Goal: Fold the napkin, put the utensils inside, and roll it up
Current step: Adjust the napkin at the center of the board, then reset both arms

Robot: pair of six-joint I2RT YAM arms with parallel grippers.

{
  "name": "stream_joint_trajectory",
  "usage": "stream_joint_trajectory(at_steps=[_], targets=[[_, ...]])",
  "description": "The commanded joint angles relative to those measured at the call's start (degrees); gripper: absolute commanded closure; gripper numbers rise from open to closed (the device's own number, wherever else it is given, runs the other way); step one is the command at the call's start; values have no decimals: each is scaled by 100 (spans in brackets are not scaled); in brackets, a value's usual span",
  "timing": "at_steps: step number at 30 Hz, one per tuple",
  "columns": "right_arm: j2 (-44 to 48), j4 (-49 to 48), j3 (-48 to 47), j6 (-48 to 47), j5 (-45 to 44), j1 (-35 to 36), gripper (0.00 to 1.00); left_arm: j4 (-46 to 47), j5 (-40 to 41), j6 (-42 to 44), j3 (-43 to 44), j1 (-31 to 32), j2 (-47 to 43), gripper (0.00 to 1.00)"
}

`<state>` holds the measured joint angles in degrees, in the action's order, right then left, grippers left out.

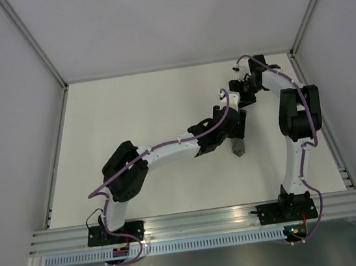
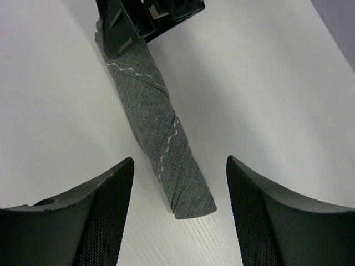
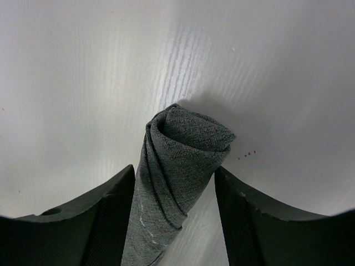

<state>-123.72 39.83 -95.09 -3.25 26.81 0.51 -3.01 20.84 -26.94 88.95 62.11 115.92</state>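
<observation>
Rolled napkin [image 2: 158, 133] lies on counter [image 2: 277, 83]; left arm reaches across, left claw [image 2: 178, 162] wide over near end; right arm folds inward, right claw [image 3: 173, 169] wide astride far end, possibly brushing cloth.

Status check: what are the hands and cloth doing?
Left hand open over one end of napkin. Right hand open, straddling other end. Napkin rolled up on table. Utensils out of sight.
</observation>
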Motion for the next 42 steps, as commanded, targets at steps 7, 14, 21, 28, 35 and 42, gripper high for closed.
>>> stream_joint_trajectory(at_steps=[7, 14, 21, 28, 35, 42], targets=[[506, 244, -467, 131, -141, 81, 31, 28, -80, 286, -263, -93, -693, 27], [1112, 148, -432, 166, -150, 28, 29, -42, -168, 312, -729, -199, -1378, 27], [2682, 7, 112, 114, 334, -595, 28, -446, -291, 338, -1440, -278, -2388, 27], [4952, -520, 1700, -238, 10, -1237, 18, -666, -765, 233, -2819, -865, -4223, 26], [6070, -416, 2495, -449, -106, -1326, 6, -806, -1108, 259, -3586, -1447, -5351, 23], [5930, -468, 2741, -466, -150, -1326, 7, -877, -1249, 321, -3595, -1552, -5536, 23]])
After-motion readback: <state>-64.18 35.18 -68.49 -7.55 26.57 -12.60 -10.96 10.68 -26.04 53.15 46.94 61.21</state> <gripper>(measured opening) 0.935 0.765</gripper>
